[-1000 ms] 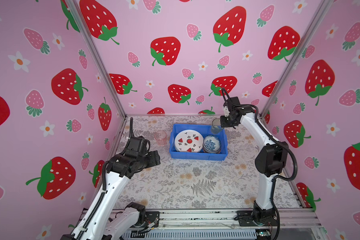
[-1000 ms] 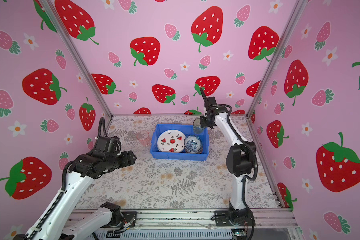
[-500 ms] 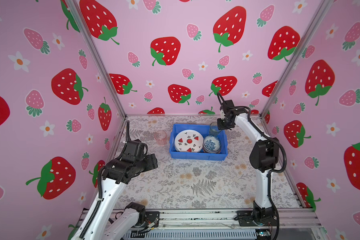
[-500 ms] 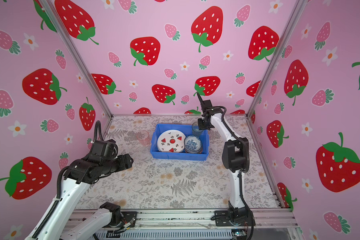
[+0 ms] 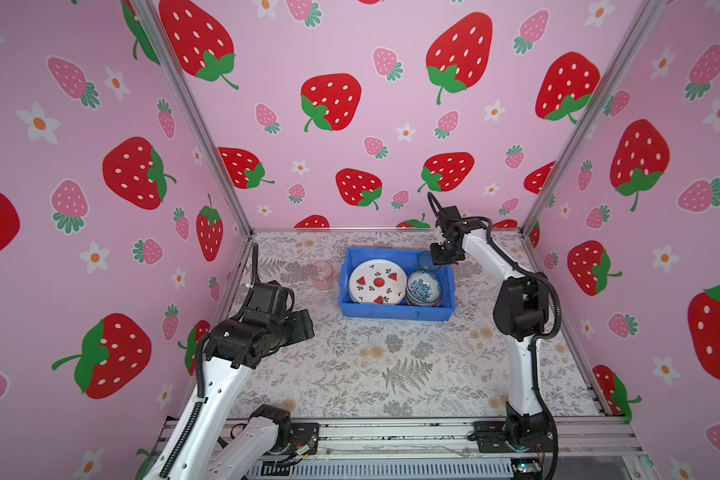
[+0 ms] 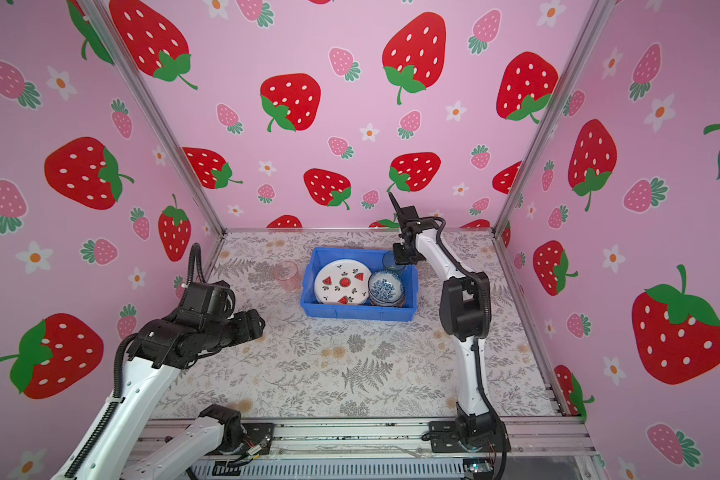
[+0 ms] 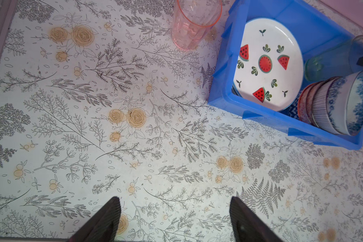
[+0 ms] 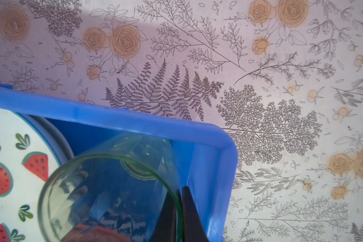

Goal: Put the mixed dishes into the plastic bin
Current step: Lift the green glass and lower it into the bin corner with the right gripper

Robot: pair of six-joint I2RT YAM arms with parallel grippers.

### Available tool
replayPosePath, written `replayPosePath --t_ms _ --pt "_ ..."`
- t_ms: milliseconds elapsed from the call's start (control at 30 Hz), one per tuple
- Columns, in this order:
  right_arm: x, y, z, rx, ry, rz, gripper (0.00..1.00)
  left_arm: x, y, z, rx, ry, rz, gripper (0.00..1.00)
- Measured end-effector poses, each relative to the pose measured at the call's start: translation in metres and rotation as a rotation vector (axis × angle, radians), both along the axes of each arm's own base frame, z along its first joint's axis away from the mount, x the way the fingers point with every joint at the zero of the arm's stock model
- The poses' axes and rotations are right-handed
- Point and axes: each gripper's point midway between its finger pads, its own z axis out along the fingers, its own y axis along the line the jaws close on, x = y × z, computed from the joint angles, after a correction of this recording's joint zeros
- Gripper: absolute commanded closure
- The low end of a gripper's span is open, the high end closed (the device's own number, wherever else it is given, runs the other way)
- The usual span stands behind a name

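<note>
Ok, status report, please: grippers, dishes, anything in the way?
Right gripper shut on green tumbler rim, inside blue bin corner. Left gripper open, empty. Pink tumbler upright beside bin. Nothing between it and left gripper.

The blue bin (image 5: 395,311) is holding a watermelon plate (image 5: 377,281), stacked bowls (image 5: 424,286) and a tilted green tumbler (image 5: 427,261); the pink tumbler (image 5: 321,276) is standing upright just beside it.

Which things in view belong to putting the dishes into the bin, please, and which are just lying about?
Job: blue bin; watermelon plate and stacked bowls inside it; green tumbler, pinched by the right gripper; pink tumbler, standing outside the bin; open left gripper.
Bystanders: floral table cover; strawberry walls.
</note>
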Motion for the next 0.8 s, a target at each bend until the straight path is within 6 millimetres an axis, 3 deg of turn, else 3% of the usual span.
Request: replayPosePath --t_ms 800 --pt "0.0002 0.0004 0.0001 -0.007 -0.003 0.022 0.67 0.0001 0.0007 -0.0001 -0.012 0.003 0.018 0.16"
